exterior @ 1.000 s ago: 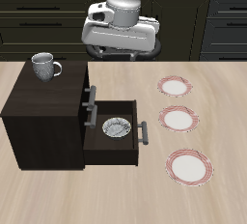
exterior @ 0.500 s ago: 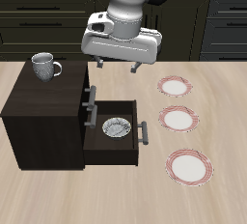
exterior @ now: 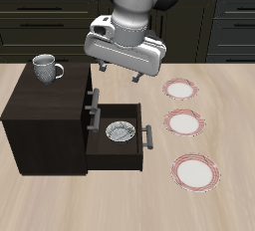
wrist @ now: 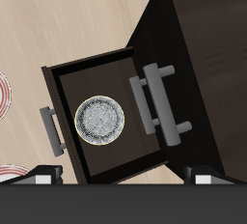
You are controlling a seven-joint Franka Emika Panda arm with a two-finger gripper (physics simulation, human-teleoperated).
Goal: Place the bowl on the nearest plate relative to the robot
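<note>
**Arm drifts toward the open drawer; bowl not yet touched**

The gripper point(exterior: 121, 74) hangs high over the back of the counter, beside the dark cabinet point(exterior: 45, 115), its two fingers point(exterior: 104, 66) spread apart with nothing between them; over the last second it has slid forward and slightly down from its place farther back, toward the cabinet's open drawer point(exterior: 118, 140); the wrist has also tilted, so the finger pair now slopes instead of sitting level.

The bowl point(exterior: 121, 131) lies flat on the floor of that drawer, unmoved across the frames; in the wrist view the bowl point(wrist: 99, 119) sits near the middle of the drawer, apart from all its walls, with the drawer handle point(wrist: 52, 129) on one side and the cabinet's upper handle point(wrist: 159, 105) on the other; the finger tips show only as pale edges at the border of that view, well above the bowl.

Three plates stand in a row on the counter point(exterior: 229, 106), beside the cabinet; the plate point(exterior: 180, 89) farthest back, closest to the robot's base, is my reading of the target; all three are bare.

The shift suggests the approach is under way and the task is at an early stage: the camera is now nearly centred over the bowl, so a descent into the drawer looks like the next step; the drawer front and the handle above leave limited room, so the fingers likely need to come down straight over the rim; the grey mug point(exterior: 44, 69) on the cabinet top is away from this path.
</note>
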